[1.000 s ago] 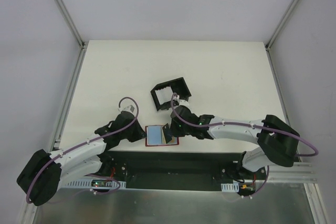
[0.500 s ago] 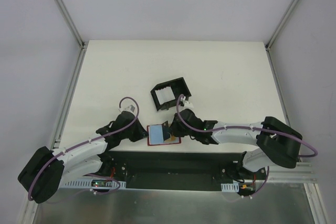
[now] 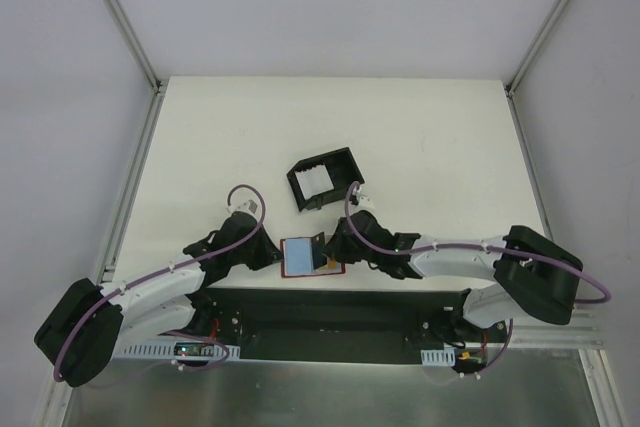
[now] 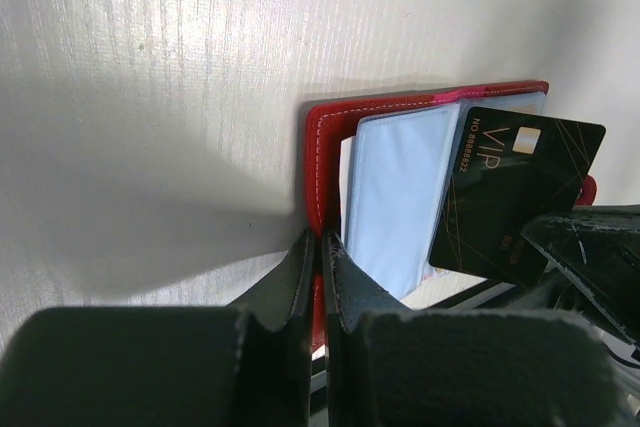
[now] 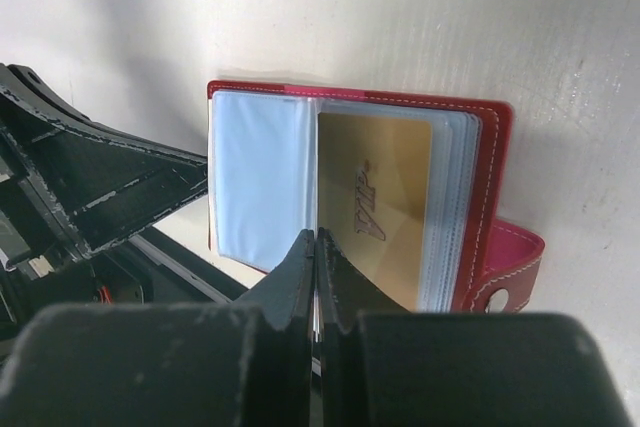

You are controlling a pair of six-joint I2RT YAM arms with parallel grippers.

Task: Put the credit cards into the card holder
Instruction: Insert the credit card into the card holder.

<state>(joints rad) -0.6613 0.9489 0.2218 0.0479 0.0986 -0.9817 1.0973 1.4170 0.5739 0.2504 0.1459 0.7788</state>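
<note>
At the tabletop's 6 o'clock edge, left fingers clench the open card holder's 9 o'clock cover, likely steadying it while right fingers, grasping a black credit card, aim at a sleeve.

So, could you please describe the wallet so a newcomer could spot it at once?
Look at the near edge of the white table, midway along. The wallet lies open there, red with pale blue sleeves, unlike the black box just behind it.

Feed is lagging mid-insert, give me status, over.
Left gripper shut on card holder cover. Right gripper shut on black card, over the open holder. Black box beyond, apart.
</note>
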